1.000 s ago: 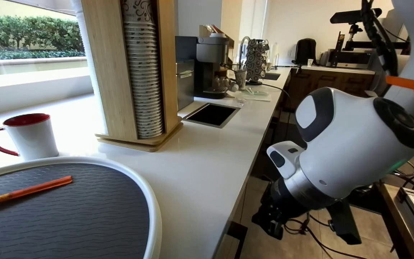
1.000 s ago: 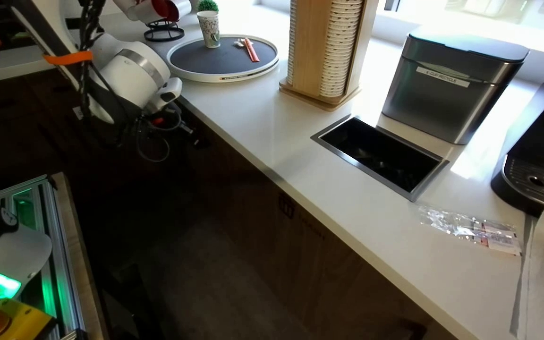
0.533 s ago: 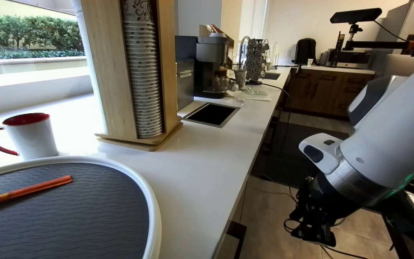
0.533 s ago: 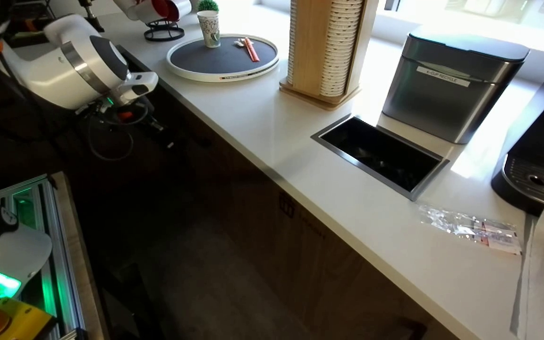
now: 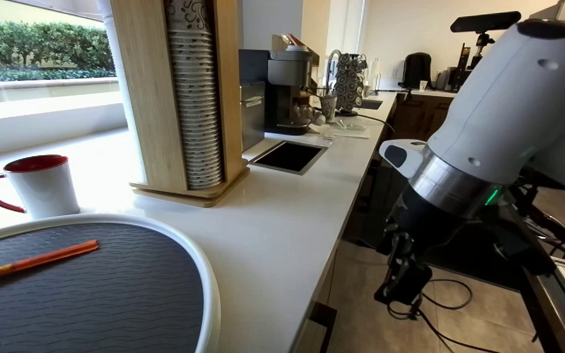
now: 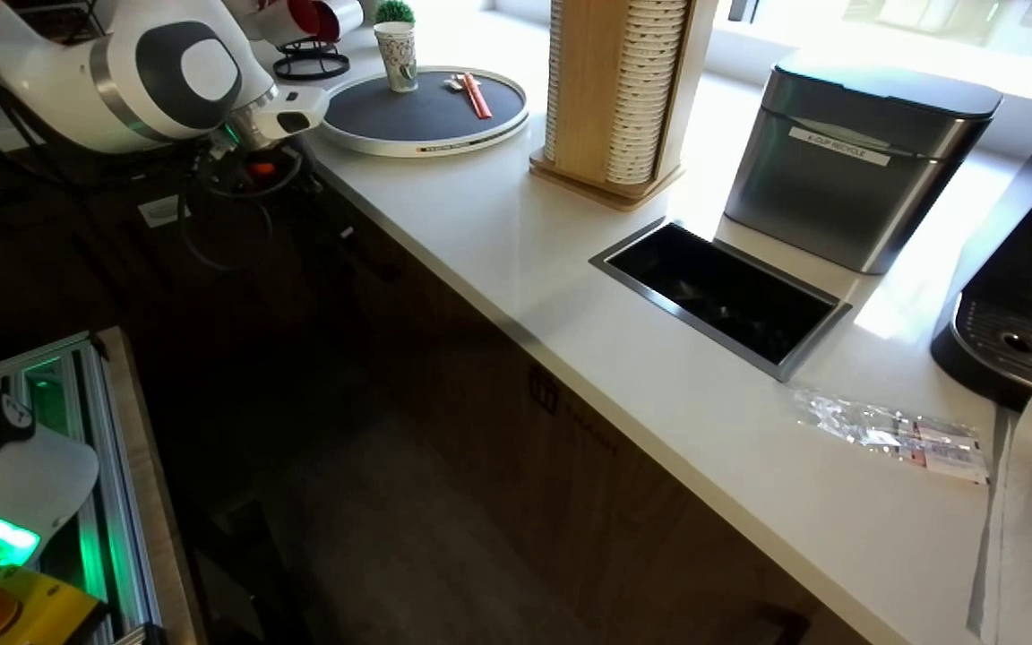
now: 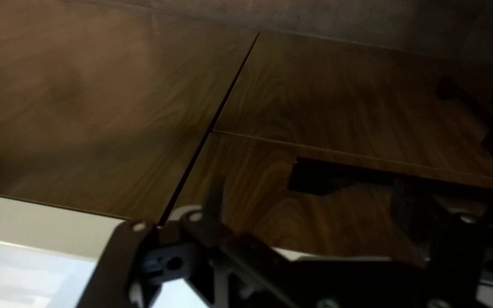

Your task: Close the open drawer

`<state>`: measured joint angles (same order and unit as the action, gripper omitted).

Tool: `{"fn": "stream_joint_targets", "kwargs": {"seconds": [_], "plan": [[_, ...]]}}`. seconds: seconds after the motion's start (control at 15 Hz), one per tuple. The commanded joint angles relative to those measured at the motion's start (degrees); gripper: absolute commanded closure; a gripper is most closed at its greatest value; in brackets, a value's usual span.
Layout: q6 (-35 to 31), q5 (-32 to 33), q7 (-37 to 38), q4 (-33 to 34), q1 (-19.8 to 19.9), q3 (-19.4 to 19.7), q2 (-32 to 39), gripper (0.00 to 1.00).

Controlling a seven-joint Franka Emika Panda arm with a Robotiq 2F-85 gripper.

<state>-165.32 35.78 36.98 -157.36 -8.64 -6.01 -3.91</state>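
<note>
In the wrist view a brown wood drawer front (image 7: pixel 263 175) lies under the pale counter edge, with a black handle (image 7: pixel 310 179) on it. This front looks level with the panels around it, split from them by thin seams; no pulled-out drawer or drawer interior can be made out. My gripper (image 7: pixel 308 190) is open, its fingers (image 7: pixel 214 201) wide apart with only the wood and handle showing behind the gap. In an exterior view the gripper (image 5: pixel 401 290) hangs below counter height, in front of the cabinets and apart from them. The right finger covers part of the handle.
A white countertop (image 5: pixel 272 235) carries a dark turntable (image 5: pixel 115 294), a white mug (image 5: pixel 47 189) and a wooden cup stand (image 5: pixel 152 122). A steel bin (image 6: pixel 838 170) stands beside a recessed black bin (image 6: pixel 722 305). Black cables (image 5: pixel 451 294) lie on the floor below the arm.
The gripper first drew back from the cabinets, then came partway back toward them and slightly higher. The arm and wrist have turned, and the jaws have opened. The counter items stay put.
</note>
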Motion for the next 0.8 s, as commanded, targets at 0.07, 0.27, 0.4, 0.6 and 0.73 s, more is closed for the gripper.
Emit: {"fn": "stream_joint_targets", "kwargs": {"seconds": [0.07, 0.27, 0.4, 0.6, 0.73], "plan": [[-1.92, -20.39, -15.49, -3.68, -10.51, 5.39, -5.76, 0.00], [6.14, -34.08, -25.38, -0.06, -22.80, 11.25, -10.84, 0.00], [2.84, -33.59, -24.38, 0.68, -13.70, 3.01, -6.90, 0.00], [5.13, -36.12, -25.98, 0.82, -16.55, 4.15, -9.90, 0.00], [5.13, -36.19, -26.45, 0.69, -16.55, 4.51, -9.98, 0.00]]}}
